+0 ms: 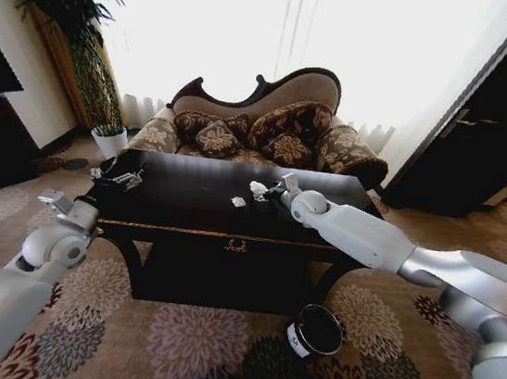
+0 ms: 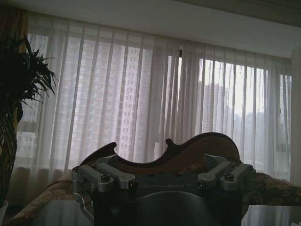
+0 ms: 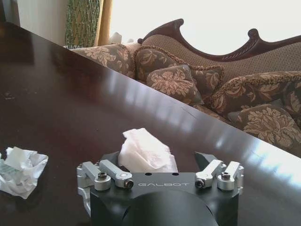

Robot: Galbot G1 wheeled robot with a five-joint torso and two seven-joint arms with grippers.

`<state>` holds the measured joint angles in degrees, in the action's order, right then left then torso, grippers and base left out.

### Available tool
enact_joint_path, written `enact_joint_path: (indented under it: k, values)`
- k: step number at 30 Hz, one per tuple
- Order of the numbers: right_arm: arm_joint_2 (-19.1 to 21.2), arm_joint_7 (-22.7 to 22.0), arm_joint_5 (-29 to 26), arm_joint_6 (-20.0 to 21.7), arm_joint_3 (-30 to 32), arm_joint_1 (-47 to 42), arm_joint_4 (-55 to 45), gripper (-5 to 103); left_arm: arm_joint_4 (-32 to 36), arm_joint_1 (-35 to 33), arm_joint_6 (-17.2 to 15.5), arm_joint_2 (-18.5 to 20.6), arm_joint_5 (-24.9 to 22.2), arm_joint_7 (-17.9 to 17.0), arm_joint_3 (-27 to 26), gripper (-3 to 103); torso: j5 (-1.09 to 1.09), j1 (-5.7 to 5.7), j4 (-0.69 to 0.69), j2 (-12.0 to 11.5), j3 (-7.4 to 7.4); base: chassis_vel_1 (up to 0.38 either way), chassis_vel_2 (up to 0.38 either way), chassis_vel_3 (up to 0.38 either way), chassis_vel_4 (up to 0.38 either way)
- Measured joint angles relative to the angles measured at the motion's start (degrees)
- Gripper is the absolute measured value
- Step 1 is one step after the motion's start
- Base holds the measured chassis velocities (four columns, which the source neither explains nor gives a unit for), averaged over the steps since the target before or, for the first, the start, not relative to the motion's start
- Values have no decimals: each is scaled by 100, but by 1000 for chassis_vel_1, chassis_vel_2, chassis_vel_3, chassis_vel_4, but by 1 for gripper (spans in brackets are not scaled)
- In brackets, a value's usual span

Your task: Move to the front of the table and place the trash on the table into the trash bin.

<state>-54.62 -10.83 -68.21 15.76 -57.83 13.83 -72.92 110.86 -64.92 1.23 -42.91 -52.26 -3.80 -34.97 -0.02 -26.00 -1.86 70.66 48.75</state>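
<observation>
1. a dark, glossy wooden counter (image 1: 186,201), rectangular, with carved legs and a small gold ornament at its front centre, stands before a patterned sofa (image 1: 262,125).
2. two crumpled white paper scraps lie on the counter top, right of centre: one wad (image 3: 146,151) sits between the spread fingers of the right pincer (image 3: 160,162), the other (image 3: 21,169) lies apart, beside it.
3. the scraps are lumpy and creased, with no clear long axis.
4. the right arm reaches forward and inward over the counter, its pincer low at the wad.
5. the left arm is raised at the counter's left front corner; the left pincer (image 1: 117,177) is there, and it is spread.
6. a small round black trash bin (image 1: 314,331) with a white label stands on the flowered carpet (image 1: 196,341), right of the counter's front.
</observation>
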Motion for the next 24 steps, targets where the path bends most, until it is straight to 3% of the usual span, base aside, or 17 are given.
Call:
enact_joint_path:
  k: [2, 9, 11, 12, 13, 15, 17, 21, 24]
  values:
    - [-11, 8, 10, -9, -6, 0, 17, 86, 0, 0, 0, 0, 0, 0, 0, 100, 0, 0, 0, 0, 0, 0, 0, 0, 0]
    - [-43, 25, 154, -79, -22, -100, -26, 54, 0, 0, 0, 0, 0, 0, 0, 100, 0, 0, 0, 0, 0, 0, 0, 0, 0]
    - [-41, 25, 158, -82, -22, -110, -46, 54, 0, 0, 0, 0, 0, 0, 0, 100, 0, 0, 0, 0, 0, 0, 0, 0, 0]
    - [-39, 20, 159, -83, -23, -115, -65, 43, 0, 0, 0, 0, 0, 0, 0, 100, 0, 0, 0, 0, 0, 0, 0, 0, 0]
    - [-39, 15, 157, -83, -23, -115, -72, 43, 0, 0, 0, 0, 0, 0, 0, 100, 0, 0, 0, 0, 0, 0, 0, 0, 0]
    - [-35, 6, 150, -83, -22, -114, -81, 33, 0, 0, 0, 0, 0, 0, 0, 100, 0, 0, 0, 0, 0, 0, 0, 0, 0]
    - [-34, 5, 148, -83, -22, -111, -82, 33, 0, 0, 0, 0, 0, 0, 0, 100, 0, 0, 0, 0, 0, 0, 0, 0, 0]
    - [-23, -5, 135, -83, -22, -94, -103, 11, 0, 0, 0, 0, 0, 0, 0, 100, 0, 0, 0, 0, 0, 0, 0, 0, 0]
    - [-13, -11, 133, -83, -21, -104, -129, 5, 0, 0, 0, 0, 0, 0, 0, 100, 0, 0, 0, 0, 0, 0, 0, 0, 0]
